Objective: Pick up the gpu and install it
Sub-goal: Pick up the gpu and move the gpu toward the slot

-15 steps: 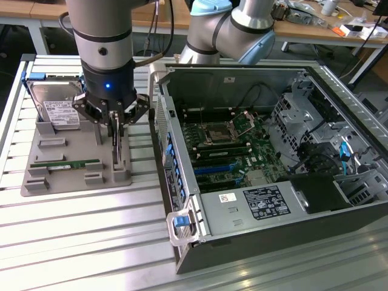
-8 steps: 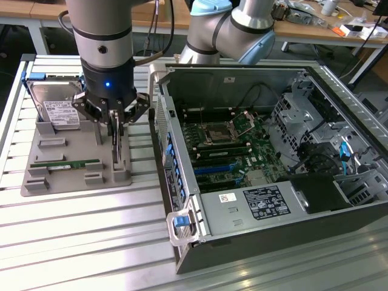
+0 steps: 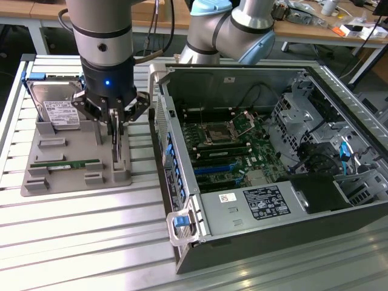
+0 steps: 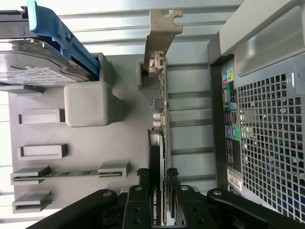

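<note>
Item: gpu (image 4: 159,109), thin, stiff, likely light and fragile card, upright on edge in grey holder (image 4: 119,143); gripper (image 4: 158,175) clenched on its broad faces near one end.

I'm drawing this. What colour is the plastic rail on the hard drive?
Blue. The rail on the hard drive shows best in the wrist view.

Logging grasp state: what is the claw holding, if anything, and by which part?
The claw grips the gpu by its upper edge, away from the metal bracket.
</note>
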Controlling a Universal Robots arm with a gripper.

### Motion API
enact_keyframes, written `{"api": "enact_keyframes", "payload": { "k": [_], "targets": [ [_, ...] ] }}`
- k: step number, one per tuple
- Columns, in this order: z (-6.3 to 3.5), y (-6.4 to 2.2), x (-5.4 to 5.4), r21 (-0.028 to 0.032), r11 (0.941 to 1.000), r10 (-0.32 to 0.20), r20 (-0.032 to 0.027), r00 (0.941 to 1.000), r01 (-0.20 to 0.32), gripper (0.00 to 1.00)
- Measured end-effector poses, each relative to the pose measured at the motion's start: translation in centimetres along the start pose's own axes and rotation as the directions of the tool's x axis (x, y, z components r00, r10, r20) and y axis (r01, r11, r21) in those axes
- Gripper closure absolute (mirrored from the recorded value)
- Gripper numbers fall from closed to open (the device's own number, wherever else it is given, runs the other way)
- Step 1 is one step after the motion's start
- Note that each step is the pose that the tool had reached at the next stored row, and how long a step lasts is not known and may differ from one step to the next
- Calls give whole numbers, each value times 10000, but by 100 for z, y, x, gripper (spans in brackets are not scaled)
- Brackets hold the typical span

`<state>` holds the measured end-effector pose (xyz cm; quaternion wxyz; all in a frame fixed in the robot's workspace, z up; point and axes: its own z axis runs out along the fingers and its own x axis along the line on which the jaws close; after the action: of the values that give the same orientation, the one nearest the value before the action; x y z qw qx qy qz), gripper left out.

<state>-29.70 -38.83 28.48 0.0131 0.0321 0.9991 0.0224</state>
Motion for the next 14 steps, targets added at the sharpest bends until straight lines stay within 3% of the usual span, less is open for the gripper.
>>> {"api": "enact_keyframes", "payload": {
  "k": [14],
  "targets": [
    [-42,2,-1,-6,10000,0,-1,10000,0,74]
  ]
}}
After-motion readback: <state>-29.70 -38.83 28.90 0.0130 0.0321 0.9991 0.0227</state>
